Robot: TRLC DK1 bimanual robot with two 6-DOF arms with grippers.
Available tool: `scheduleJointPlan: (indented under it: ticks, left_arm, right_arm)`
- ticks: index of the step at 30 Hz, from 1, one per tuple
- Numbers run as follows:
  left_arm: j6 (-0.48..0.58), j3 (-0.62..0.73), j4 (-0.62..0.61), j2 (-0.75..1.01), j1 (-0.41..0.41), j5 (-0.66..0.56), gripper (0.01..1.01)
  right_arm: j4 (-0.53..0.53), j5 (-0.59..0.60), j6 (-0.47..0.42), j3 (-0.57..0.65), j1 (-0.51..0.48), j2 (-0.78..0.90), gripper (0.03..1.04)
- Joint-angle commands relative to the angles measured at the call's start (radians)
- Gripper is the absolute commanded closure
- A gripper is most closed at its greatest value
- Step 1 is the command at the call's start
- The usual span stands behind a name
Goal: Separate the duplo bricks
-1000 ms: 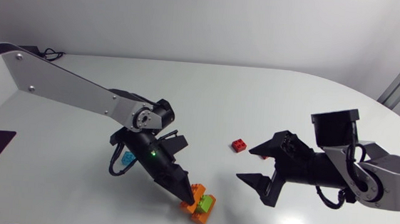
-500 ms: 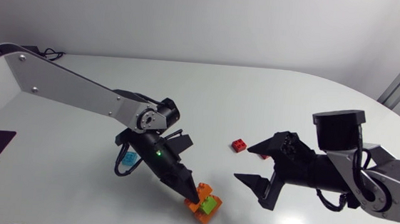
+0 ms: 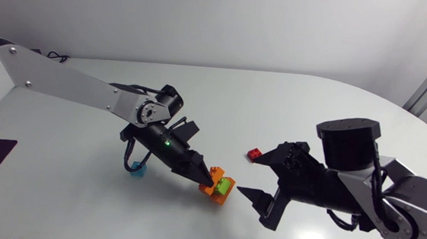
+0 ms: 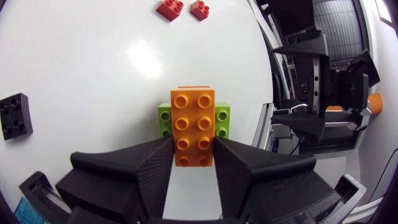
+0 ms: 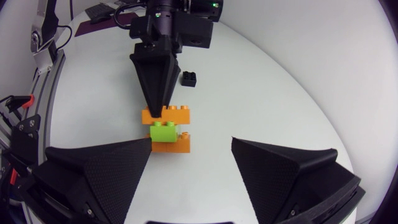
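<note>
My left gripper (image 4: 193, 148) is clamped on the stack of duplo bricks (image 3: 217, 185). Its matte black wedge fingers press the two long sides of the upper orange brick (image 4: 193, 127), a smooth plastic block with eight round studs. Under that brick a lime green brick (image 5: 165, 132) lies crosswise, its studs showing on both sides, and a lower orange brick (image 5: 171, 146) sits under the green one. I can't tell whether the stack's base touches the glossy white table (image 3: 276, 101). My right gripper (image 3: 247, 176) sits just beside the stack with its broad textured fingers spread wide, holding nothing. Two small red bricks (image 4: 183, 8) lie well beyond the stack. A square black brick (image 5: 188, 78) lies behind it, near my left arm.
</note>
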Motion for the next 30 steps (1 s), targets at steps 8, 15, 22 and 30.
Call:
scheduleJointPlan:
  ticks: [8, 15, 22, 30]
  left_arm:
    - [-0.088, 0.069, 0.018, -0.048, -0.022, 0.011, 0.818]
    - [-0.103, 0.086, 0.018, -0.068, -0.026, 0.012, 0.818]
    - [-0.106, 0.084, 0.018, -0.070, -0.040, 0.014, 0.818]
    - [-0.109, 0.080, 0.018, -0.071, -0.049, 0.015, 0.818]
  right_arm:
    - [0.082, 0.041, 0.055, -0.031, 0.058, 0.071, 0.16]
    - [0.122, 0.052, 0.060, -0.026, 0.069, 0.120, 0.16]
    - [0.127, 0.054, 0.057, -0.015, 0.069, 0.132, 0.16]
    - [0.150, 0.055, 0.049, -0.012, 0.058, 0.154, 0.26]
